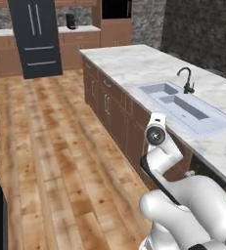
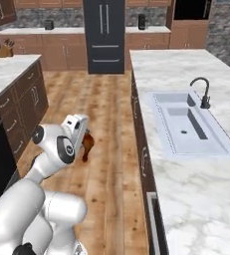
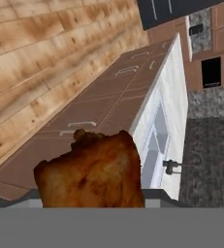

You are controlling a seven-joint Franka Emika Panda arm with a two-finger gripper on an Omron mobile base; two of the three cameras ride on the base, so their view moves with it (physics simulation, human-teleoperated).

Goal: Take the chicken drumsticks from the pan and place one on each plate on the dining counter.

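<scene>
Tool (image 2: 85,144) clenched on a chicken drumstick (image 3: 91,172), carried over the floor beside the dining counter (image 2: 186,69). No plates seen yet. Keep grip firm, lift above tabletop edge before swinging over, approx level w/ the sink (image 2: 186,124) side.

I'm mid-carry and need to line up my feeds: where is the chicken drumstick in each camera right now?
Left base view: I can't make it out; the arm's white links stand at lower right.
Right base view: the chicken drumstick hangs brown under the gripper, left of centre, over the wooden floor.
Hand view: it sits at bottom centre, close to the lens.
Shared landmark: the dark tap at the dining counter's sink.
</scene>
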